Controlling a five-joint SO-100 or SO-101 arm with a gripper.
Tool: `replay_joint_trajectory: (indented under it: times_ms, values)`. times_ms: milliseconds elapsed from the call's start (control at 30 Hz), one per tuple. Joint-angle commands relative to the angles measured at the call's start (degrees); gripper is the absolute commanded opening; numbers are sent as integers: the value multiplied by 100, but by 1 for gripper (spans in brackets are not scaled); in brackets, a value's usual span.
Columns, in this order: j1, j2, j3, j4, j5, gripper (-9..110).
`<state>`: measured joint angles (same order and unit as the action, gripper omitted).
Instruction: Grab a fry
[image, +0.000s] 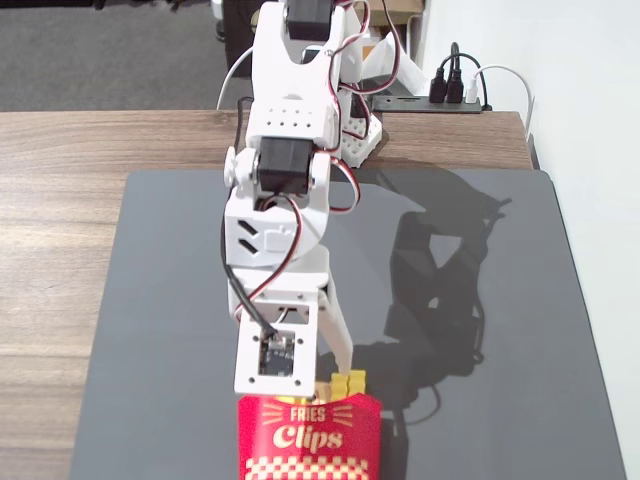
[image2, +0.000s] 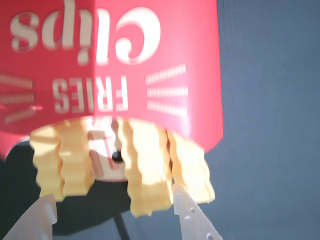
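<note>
Near the front edge of the table (image: 60, 160), on the dark grey mat (image: 500, 330), the white arm (image: 285, 190) bends down over the red "Fries Clips" carton (image: 310, 440), and yellow tips stick out of its top just right of the wrist camera. Seen from the wrist view, the gripper (image2: 115, 212) stands wide open with a white fingertip (image2: 35, 220) on the left and another on the right. Between them lies the fry (image2: 145, 170) with other alike yellow sticks (image2: 65, 160) at the carton's mouth, and nothing is clamped.
</note>
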<state>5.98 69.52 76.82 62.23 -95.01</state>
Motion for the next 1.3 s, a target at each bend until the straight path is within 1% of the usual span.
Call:
replay_joint_trajectory:
  times_ms: [0, 267, 400, 533, 633, 733, 1067, 1267]
  values:
    - [-26, -53, -369, -88, -35, 30]
    - [-44, -176, -439, -105, 53, 29]
    - [-44, -176, -457, -105, 132, 20]
    - [-35, -176, -457, -132, 229, 8]
    - [-35, -193, -457, -132, 237, 7]
    - [-35, -193, -457, -132, 264, 1]
    - [-88, -62, -448, 26, 352, 1]
    - [-123, 299, -149, 202, 422, 1]
